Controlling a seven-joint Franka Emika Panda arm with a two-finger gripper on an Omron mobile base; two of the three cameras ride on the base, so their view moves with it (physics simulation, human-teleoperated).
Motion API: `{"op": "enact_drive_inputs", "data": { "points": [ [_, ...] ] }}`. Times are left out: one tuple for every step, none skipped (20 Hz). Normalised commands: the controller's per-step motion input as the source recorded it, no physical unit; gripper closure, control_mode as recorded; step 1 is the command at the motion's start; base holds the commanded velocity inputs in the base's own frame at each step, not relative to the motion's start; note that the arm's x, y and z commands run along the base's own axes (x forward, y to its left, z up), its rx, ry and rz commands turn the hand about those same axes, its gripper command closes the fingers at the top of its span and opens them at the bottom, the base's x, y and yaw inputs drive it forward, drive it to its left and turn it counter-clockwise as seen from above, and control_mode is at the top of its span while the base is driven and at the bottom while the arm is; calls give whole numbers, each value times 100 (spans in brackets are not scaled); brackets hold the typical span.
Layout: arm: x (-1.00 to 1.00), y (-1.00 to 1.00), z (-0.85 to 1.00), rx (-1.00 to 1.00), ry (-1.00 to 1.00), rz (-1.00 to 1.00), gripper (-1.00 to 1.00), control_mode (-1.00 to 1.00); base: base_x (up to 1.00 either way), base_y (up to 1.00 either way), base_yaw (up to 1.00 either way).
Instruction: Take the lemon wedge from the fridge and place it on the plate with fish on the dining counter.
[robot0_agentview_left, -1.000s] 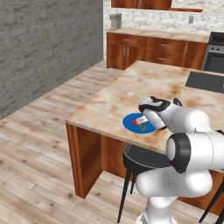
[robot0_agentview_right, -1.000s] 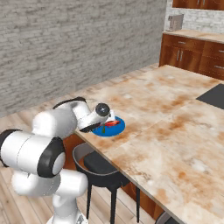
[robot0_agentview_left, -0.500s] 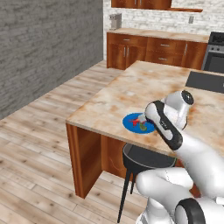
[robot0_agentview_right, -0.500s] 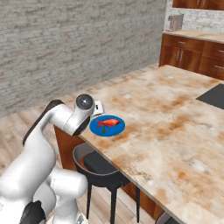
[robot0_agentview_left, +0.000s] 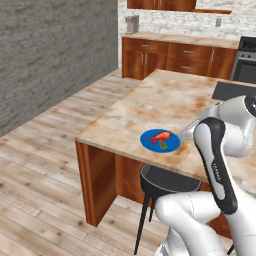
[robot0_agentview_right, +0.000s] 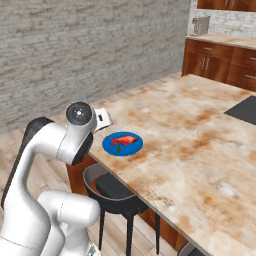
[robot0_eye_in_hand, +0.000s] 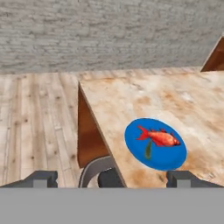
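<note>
The round blue plate with fish (robot0_agentview_left: 160, 139) (robot0_agentview_right: 122, 143) (robot0_eye_in_hand: 155, 143) lies near the front corner of the dining counter (robot0_agentview_left: 165, 100) (robot0_agentview_right: 200, 150). The lemon wedge (robot0_eye_in_hand: 148, 150) (robot0_agentview_left: 163, 146), a small olive sliver, rests on the plate just beside the red-orange fish (robot0_eye_in_hand: 158, 136). My gripper (robot0_eye_in_hand: 112, 179) is open with nothing between its fingertips (robot0_eye_in_hand: 41, 178). It hangs back from the plate, out past the counter's edge, looking down at it. The fridge is out of view.
A black stool (robot0_agentview_left: 165, 182) (robot0_agentview_right: 112, 187) stands tucked under the counter edge right below the plate. A dark cooktop (robot0_agentview_left: 232, 90) is set into the far end of the counter. Wood cabinets (robot0_agentview_left: 170, 57) line the back wall, and a grey brick wall (robot0_agentview_right: 75, 55) is on the left.
The arm has pulled back and up from the plate, where the gripper hovered a second ago. The lemon wedge stays lying on the plate beside the fish.
</note>
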Motion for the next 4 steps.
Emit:
{"op": "enact_drive_inputs", "data": {
  "points": [
    [-100,-50,100,-10,-3,17,-100,-100,0,0,0],
    [-100,-89,100,0,-15,9,-100,-100,0,0,0],
    [-100,-100,100,0,-18,1,-100,-100,0,0,0],
    [-100,-100,100,0,-20,0,-100,-100,0,0,0]
  ]
}}
